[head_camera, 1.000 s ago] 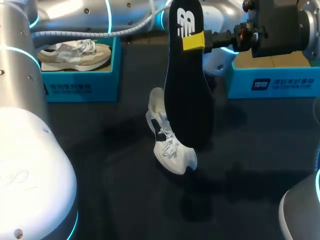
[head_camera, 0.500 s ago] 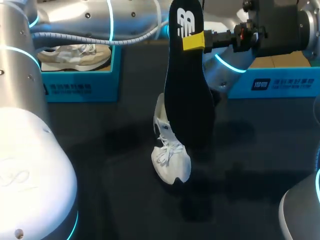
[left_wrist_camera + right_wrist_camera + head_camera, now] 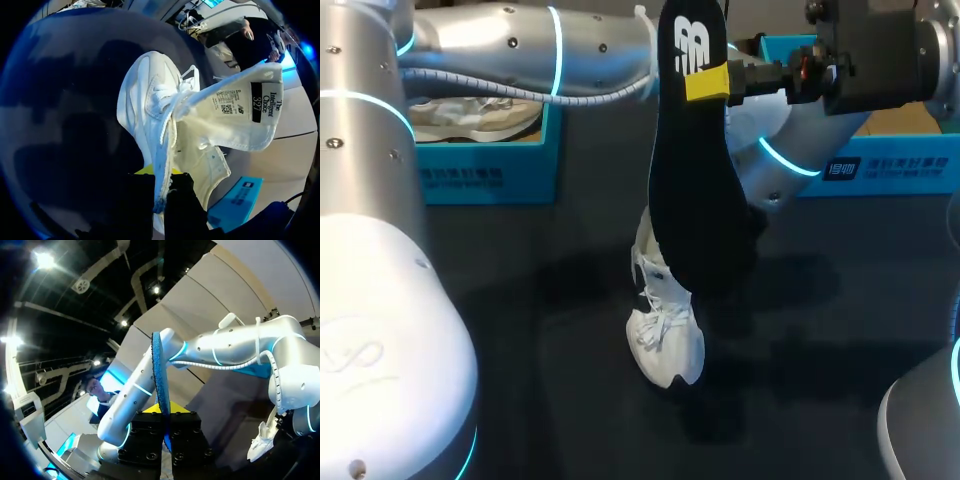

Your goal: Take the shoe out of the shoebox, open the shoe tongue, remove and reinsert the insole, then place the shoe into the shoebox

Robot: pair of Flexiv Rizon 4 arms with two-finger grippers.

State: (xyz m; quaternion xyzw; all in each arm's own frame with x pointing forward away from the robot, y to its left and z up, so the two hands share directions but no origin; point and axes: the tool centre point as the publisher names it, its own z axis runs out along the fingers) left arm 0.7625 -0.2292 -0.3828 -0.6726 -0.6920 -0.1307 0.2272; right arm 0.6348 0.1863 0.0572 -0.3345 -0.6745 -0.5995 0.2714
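My right gripper (image 3: 708, 80) is shut on the heel end of a black insole (image 3: 695, 200), which hangs upright high over the table's middle. In the right wrist view the insole (image 3: 159, 371) stands edge-on between the fingers of that gripper (image 3: 164, 417). Behind the insole a white shoe (image 3: 668, 335) stands on the black table, toe toward the front. In the left wrist view my left gripper (image 3: 161, 187) is shut on the shoe's (image 3: 150, 105) collar edge, and the tongue (image 3: 235, 115) is folded out. In the head view the insole hides my left gripper.
A teal shoebox (image 3: 470, 175) at the back left holds a beige shoe (image 3: 470, 112). A second teal shoebox (image 3: 885, 165) stands at the back right, partly behind my arms. My left arm (image 3: 520, 45) stretches across the back of the table.
My left arm has swung further across and carried the white shoe a little right and toward the front, lowering it onto the table. The right gripper and insole have not moved.
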